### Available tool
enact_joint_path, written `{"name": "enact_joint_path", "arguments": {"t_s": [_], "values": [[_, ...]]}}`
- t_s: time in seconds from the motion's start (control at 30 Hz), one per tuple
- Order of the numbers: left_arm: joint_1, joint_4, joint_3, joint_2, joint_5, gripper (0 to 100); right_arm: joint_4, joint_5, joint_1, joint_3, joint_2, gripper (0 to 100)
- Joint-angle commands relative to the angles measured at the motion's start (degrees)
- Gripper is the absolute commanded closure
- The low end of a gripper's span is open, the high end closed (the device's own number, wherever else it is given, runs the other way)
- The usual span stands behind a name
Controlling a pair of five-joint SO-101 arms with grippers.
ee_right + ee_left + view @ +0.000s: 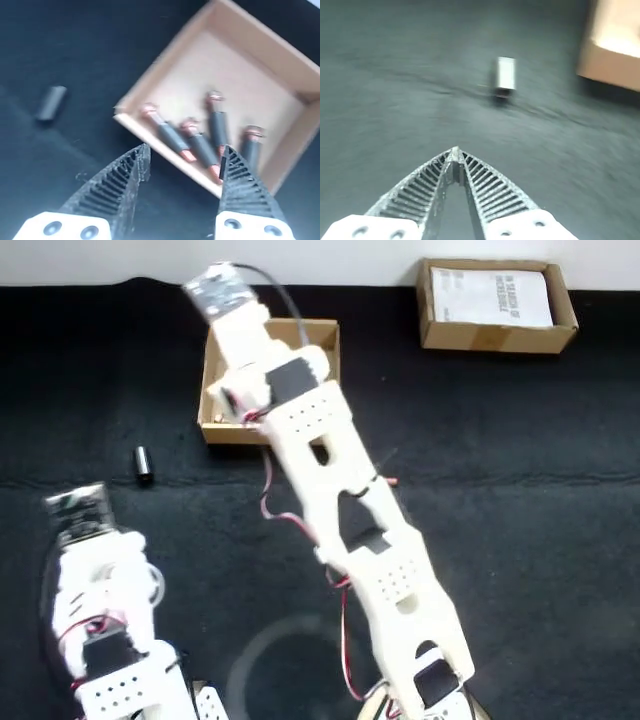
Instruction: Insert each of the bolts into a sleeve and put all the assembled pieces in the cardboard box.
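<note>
Directly above the cardboard box (260, 47), over its wall on the arms' side: right gripper (185, 150), claw spread apart, clamping nothing. Inside the box, against that same wall: four assembled pieces (200, 145), copper-headed bolts seated in dark sleeves, lying roughly side by side. Outside the box, off to one side on the black table (520, 540): one lone sleeve (143, 463), lying flat. Farther from the box than that sleeve, well apart from both: left gripper (455, 152), claw pressed together, gripping nothing, pointed toward the sleeve.
</note>
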Motion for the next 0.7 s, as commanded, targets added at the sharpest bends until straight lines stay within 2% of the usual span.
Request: {"name": "enact_joint_path", "arguments": {"t_s": [0.0,0.17,0.3,0.5,0.67], "values": [[-16.7,-1.1,1.1,-2.2,-0.4,99,0.5,0.3,-4.9,-1.4,-5.3,79.2],[-36.6,-1.1,1.1,-2.2,-0.4,99,-6.2,0.3,-8.9,-0.9,-5.1,79.2],[-46.8,-0.8,1.1,-2.2,-0.4,99,-14.1,0.3,-10.3,0.7,-2.9,79.2],[-56.0,0.2,1.1,-2.2,-0.4,99,-24.7,0.2,-11.7,0.9,5.1,79.2],[-56.7,1.6,1.1,-2.2,-0.4,99,-33.5,0.2,-12.7,0.9,12.5,79.2]]}}
